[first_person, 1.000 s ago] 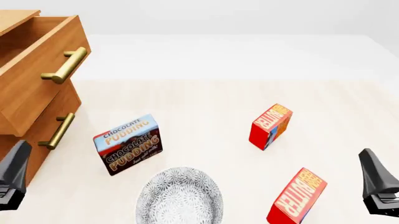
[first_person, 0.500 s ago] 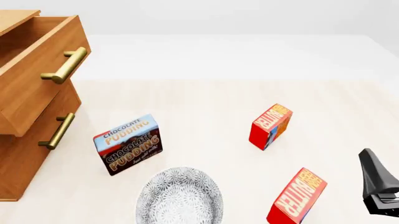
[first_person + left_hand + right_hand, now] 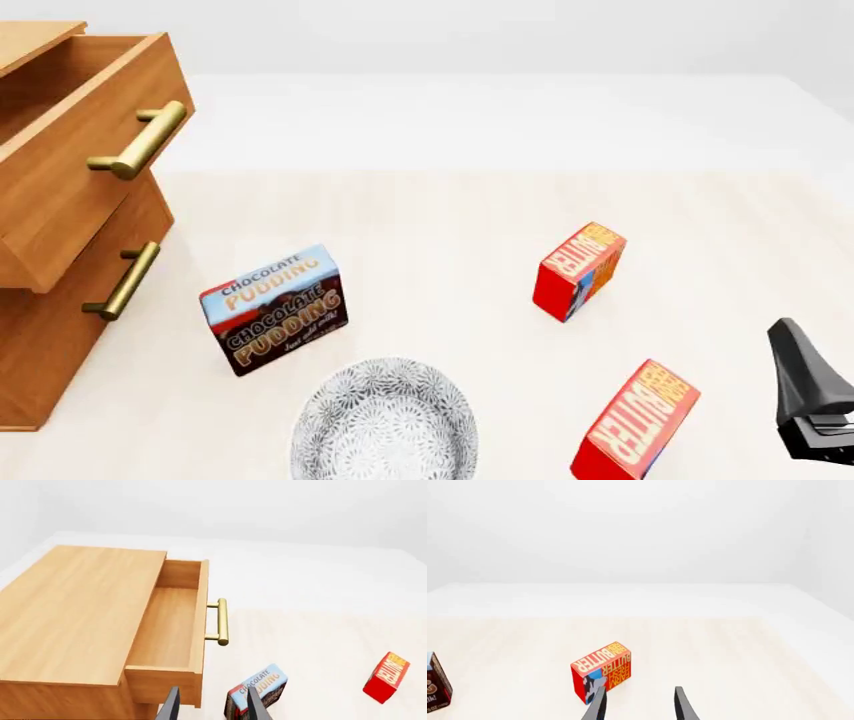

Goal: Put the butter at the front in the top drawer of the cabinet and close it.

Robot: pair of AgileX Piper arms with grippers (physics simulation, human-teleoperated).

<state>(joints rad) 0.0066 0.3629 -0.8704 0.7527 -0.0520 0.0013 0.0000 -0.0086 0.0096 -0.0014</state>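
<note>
Fingers of the left gripper (image 3: 213,707) are standing apart with nothing between them, hovering above the table beside the cabinet (image 3: 73,615). In that wrist picture the top drawer (image 3: 170,630) is sitting pulled out, its plain wood floor bare and its brass handle (image 3: 221,622) facing out toward the table. A chocolate pudding box (image 3: 257,695) is showing just behind one finger tip, though not touching it.

The right gripper (image 3: 639,705) is also holding its jaws apart and empty — the fingers are pointing across the pale table (image 3: 727,650), and the farther butter carton (image 3: 602,671) is standing beyond them, partly behind one finger.

In the front view, only the right gripper's dark finger (image 3: 807,395) is showing, at about 4 o'clock near the edge. The butter at the front (image 3: 637,422) is sitting at about 5 o'clock, tilted, just beside that gripper but apart from it — well away from the drawer. The second butter carton lies farther back at about 3 o'clock. The pudding box is resting left of centre at roughly 8 o'clock, with a patterned grey plate (image 3: 384,420) near it at 6 o'clock. The cabinet is filling the 9 to 10 o'clock side, with the lower drawer (image 3: 94,280) shut beneath the open one.
</note>
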